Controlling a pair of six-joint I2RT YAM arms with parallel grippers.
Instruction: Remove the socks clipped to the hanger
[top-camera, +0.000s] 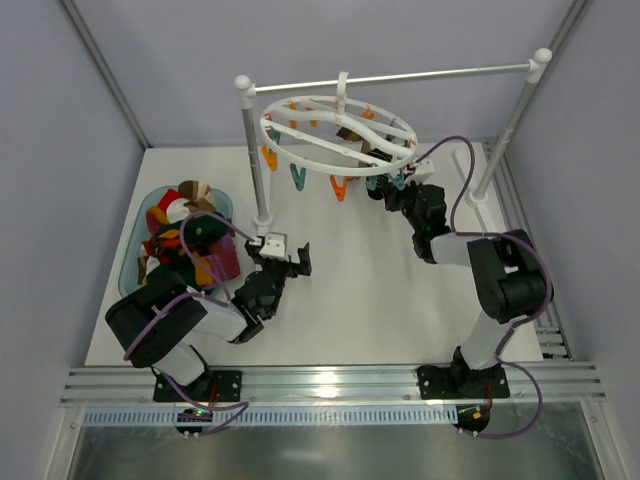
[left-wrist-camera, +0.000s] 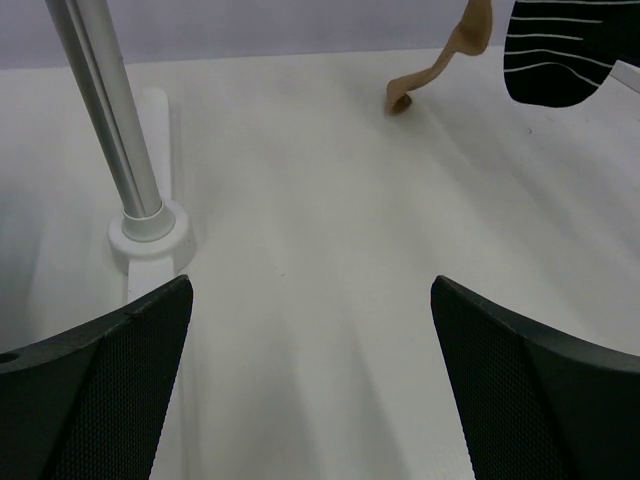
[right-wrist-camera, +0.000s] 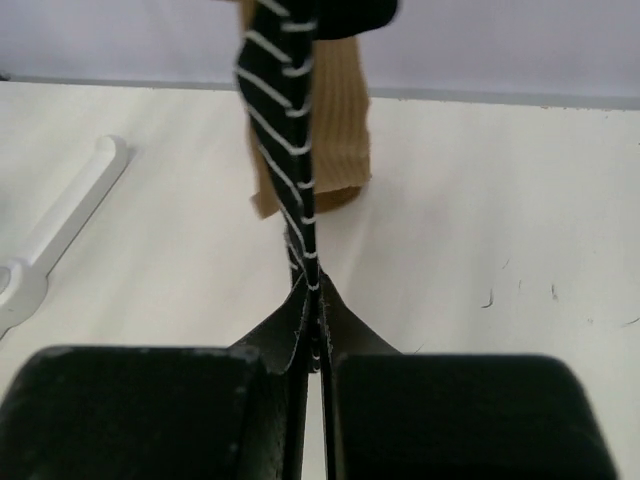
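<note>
The round white hanger (top-camera: 337, 135) hangs from the rack bar, rimmed with orange and teal clips. A black-white striped sock (right-wrist-camera: 285, 130) hangs from it, and a tan-brown sock (right-wrist-camera: 335, 110) hangs just behind. My right gripper (right-wrist-camera: 318, 330) is shut on the striped sock's lower end, under the hanger's right side (top-camera: 392, 190). My left gripper (left-wrist-camera: 312, 330) is open and empty, low over the table near the rack's left post (left-wrist-camera: 105, 120). The left wrist view shows both socks far off, the striped one (left-wrist-camera: 565, 55) and the tan one (left-wrist-camera: 455, 50).
A teal basket (top-camera: 160, 215) at the left holds several loose socks. The white-posted rack with its metal bar (top-camera: 400, 77) spans the back, with post feet at left (top-camera: 263, 222) and right (top-camera: 480, 190). An aluminium rail runs along the near edge.
</note>
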